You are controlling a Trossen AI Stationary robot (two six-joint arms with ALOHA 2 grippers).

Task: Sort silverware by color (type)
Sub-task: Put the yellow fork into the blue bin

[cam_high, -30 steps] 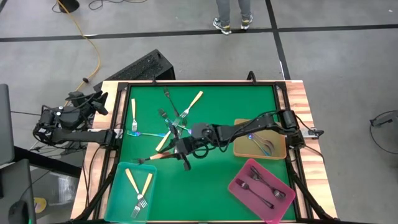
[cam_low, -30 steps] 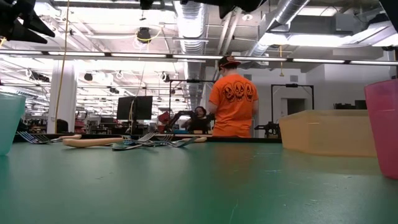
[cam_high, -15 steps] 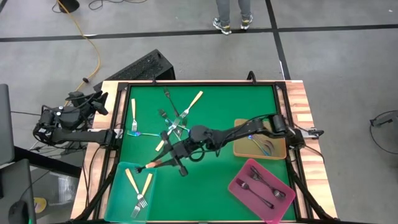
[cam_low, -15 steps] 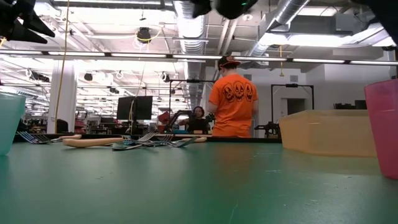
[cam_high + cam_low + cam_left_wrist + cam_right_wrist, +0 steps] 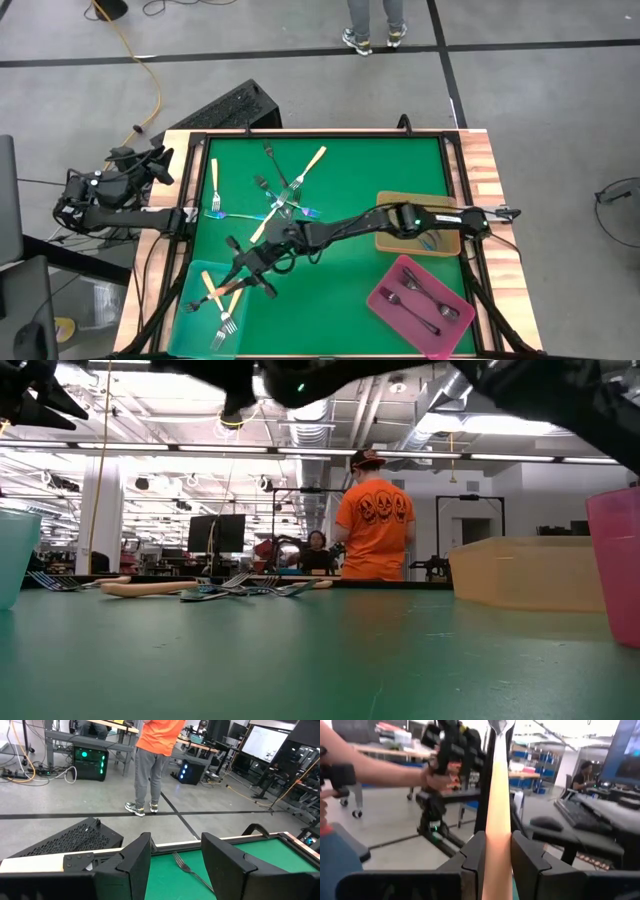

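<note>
The right gripper (image 5: pixel 243 276), pinching a cream-handled fork (image 5: pixel 215 292), has slid lower left over the teal tray (image 5: pixel 188 322) — the fork's tines in plain view; the left gripper (image 5: pixel 172 865) is spread.

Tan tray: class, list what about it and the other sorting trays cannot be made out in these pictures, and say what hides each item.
- Tan tray, high view: the right arm crosses it; the forks inside are part hidden and too small to count.
- Tan tray, low view: its wall hides the contents.
- Pink tray, low view: cut off by the right edge.
- Teal tray, high view: the right pincer, holding a cream fork, covers part of it.
</note>
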